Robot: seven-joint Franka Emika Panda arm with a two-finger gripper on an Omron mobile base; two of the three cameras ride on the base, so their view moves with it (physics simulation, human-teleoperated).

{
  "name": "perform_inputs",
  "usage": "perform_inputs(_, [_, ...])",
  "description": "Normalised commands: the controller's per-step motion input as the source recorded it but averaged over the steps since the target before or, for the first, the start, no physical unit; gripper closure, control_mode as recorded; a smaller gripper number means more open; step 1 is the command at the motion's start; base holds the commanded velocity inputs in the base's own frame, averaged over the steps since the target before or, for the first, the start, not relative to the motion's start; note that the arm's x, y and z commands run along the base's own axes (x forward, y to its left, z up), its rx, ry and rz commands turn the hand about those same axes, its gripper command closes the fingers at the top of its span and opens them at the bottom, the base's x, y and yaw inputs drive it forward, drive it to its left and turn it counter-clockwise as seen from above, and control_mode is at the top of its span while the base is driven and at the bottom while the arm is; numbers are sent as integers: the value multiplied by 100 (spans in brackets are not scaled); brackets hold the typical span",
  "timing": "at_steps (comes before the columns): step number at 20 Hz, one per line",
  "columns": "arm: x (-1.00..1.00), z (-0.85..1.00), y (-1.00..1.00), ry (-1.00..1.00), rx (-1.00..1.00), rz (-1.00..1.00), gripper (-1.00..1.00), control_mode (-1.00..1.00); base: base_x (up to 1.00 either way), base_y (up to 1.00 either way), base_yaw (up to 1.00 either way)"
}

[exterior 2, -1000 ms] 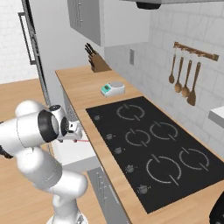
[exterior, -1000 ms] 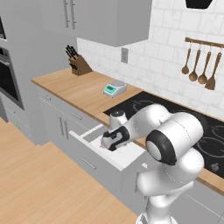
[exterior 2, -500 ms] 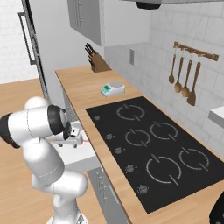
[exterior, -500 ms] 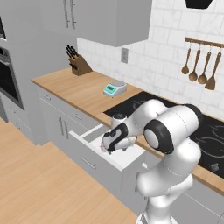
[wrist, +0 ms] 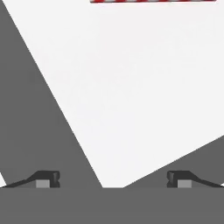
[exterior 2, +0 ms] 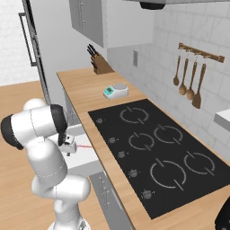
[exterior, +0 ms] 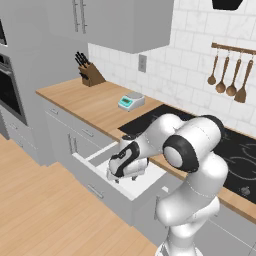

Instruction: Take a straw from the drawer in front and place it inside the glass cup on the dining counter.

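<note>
The drawer point(exterior: 100, 188) stands pulled out under the wood worktop, its white inside point(exterior 2: 85, 156) showing. The straw point(exterior 2: 83, 146), a thin red stick, lies on the drawer floor. In the hand view the straw point(wrist: 153, 1) crosses the very top edge as a red-and-white striped line. My gripper point(exterior: 120, 174) hangs low inside the drawer, pointing down, and is also seen beside the straw point(exterior 2: 67, 146). Its fingertips point(wrist: 43, 179) stand wide apart over the white drawer floor point(wrist: 131, 87), open, with nothing between them. The glass cup and the dining counter are out of view.
A black cooktop point(exterior 2: 152, 148) lies in the worktop point(exterior: 95, 106) right of the drawer. A small teal scale point(exterior: 131, 101) and a knife block point(exterior: 89, 75) stand further back. Wooden utensils point(exterior: 227, 75) hang on the tiled wall. An oven point(exterior: 10, 90) is at far left.
The arm has folded downward and carried the hand lower into the drawer. The jaws have stayed wide apart. The straw has moved slightly outward with the drawer.
</note>
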Motion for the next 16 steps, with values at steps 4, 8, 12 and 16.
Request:
perform_inputs(4, [-77, -8, 89, 2, 0, 1, -100, -100, 0, 0, 0])
perform_inputs(8, [-99, 0, 100, 0, 0, 6, -100, -100, 0, 0, 0])
perform_inputs(12, [-46, 38, 77, -3, 0, 6, -100, -100, 0, 0, 0])
perform_inputs(16, [37, 92, 1, -9, 0, 0, -100, -100, 0, 0, 0])
